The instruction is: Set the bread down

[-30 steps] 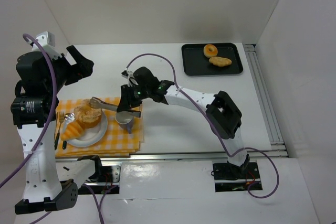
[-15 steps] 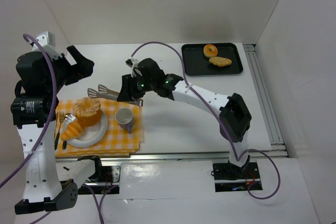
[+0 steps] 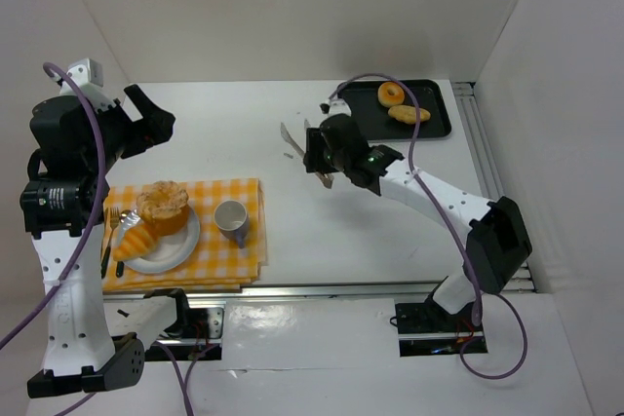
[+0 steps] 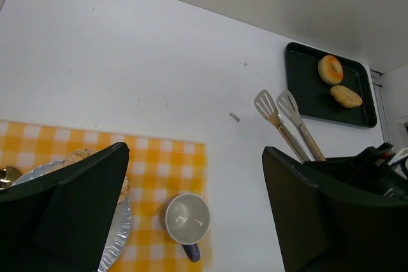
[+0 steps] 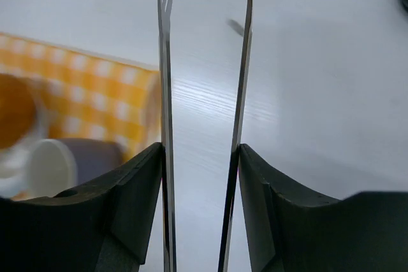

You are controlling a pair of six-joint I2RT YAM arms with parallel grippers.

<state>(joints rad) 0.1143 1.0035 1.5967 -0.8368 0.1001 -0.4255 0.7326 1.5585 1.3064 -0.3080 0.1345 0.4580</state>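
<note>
My right gripper is part open, holding metal tongs, held over the bare table between the cloth and the black tray. In the right wrist view the tongs' two arms stand apart with nothing between them. A donut and a bread roll lie on the tray. A round bread and a croissant sit on the plate. My left gripper is open and empty, raised at the left; in its wrist view its fingers frame the cup.
A yellow checked cloth lies at the front left under the plate and a grey cup. A fork lies left of the plate. White walls enclose the table, and a rail runs along the right side.
My right gripper has swung the tongs from the plate and cup to the right, toward the tray; the round bread stays on the plate. The left arm has not moved.
</note>
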